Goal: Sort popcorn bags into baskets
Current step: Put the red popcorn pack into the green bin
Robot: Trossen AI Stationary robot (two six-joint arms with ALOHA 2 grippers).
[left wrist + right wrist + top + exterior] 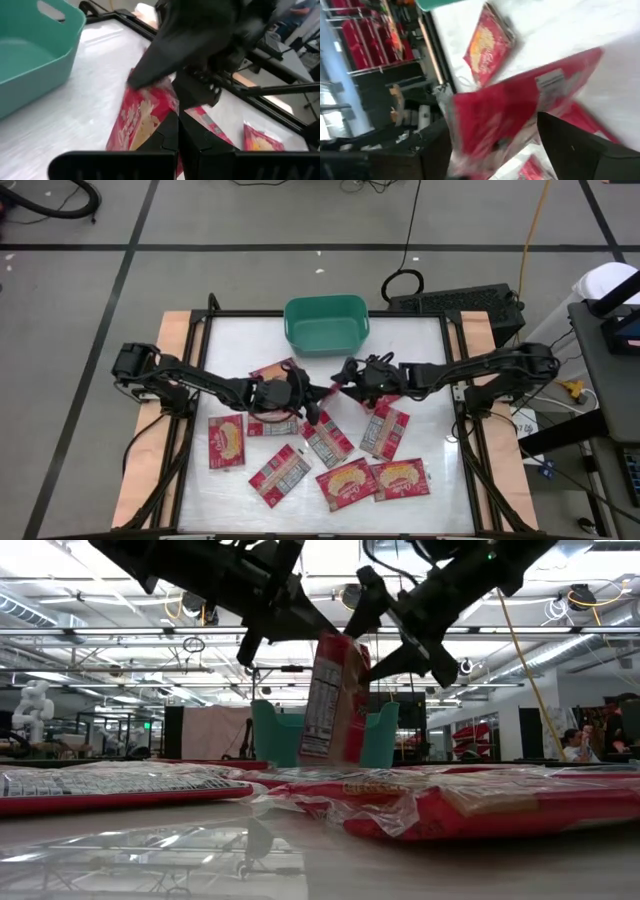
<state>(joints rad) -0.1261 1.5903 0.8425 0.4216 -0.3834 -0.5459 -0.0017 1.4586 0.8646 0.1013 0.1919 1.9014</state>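
Observation:
One popcorn bag (333, 700) hangs upright in front of the teal basket (325, 325), its printed panel toward the near edge. My left gripper (177, 127) is shut on it over the table's middle. My right gripper (495, 122) reaches in from the right and is open. Its two fingers (372, 595) stand on either side of the bag's upper right part. I cannot tell whether they touch it. Several other popcorn bags (345, 483) lie flat on the white table top. My left gripper pinches the popcorn bag's upper edge (160, 112) between its two shut fingers, near a top corner (328, 640). It comes in from the table's left, slanting a little downward. The bag hangs below the fingers, upright. Whether its lower end touches the bags beneath cannot be told.
The basket (385, 740) stands at the far edge, just beyond both grippers. Bags lie around and under the arms, one at the far left (275, 370) and one under the right arm (385, 430). A black frame (455, 380) borders the table top.

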